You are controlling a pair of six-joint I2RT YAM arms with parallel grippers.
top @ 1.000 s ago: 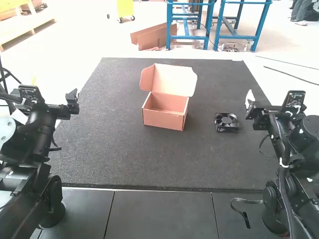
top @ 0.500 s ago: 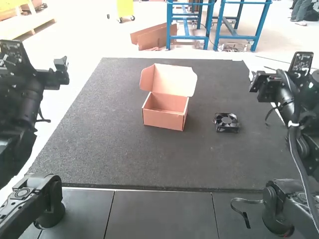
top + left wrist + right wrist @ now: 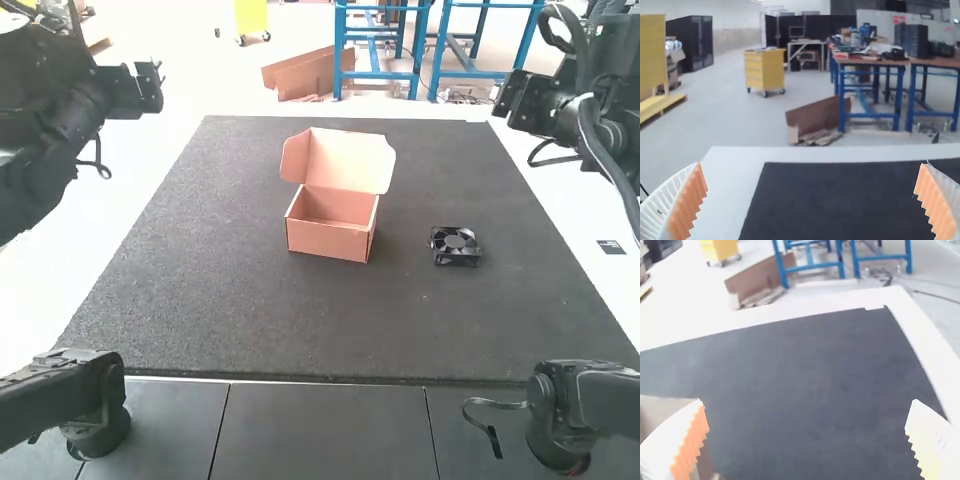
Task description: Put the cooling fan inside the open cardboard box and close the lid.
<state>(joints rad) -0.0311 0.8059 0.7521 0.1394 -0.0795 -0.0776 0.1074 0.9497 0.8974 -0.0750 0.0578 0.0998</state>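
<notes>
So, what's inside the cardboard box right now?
Nothing visible: the open box shows only bare inner walls. Its front wall hides the bottom. The fan sits outside, on the mat.

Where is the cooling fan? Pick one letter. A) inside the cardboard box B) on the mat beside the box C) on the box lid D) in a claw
B: the cooling fan lies on the black mat, apart from the open cardboard box, on the right arm's side.

Black mat (image 3: 250, 290) flat on white table (image 3: 130, 205)
</notes>
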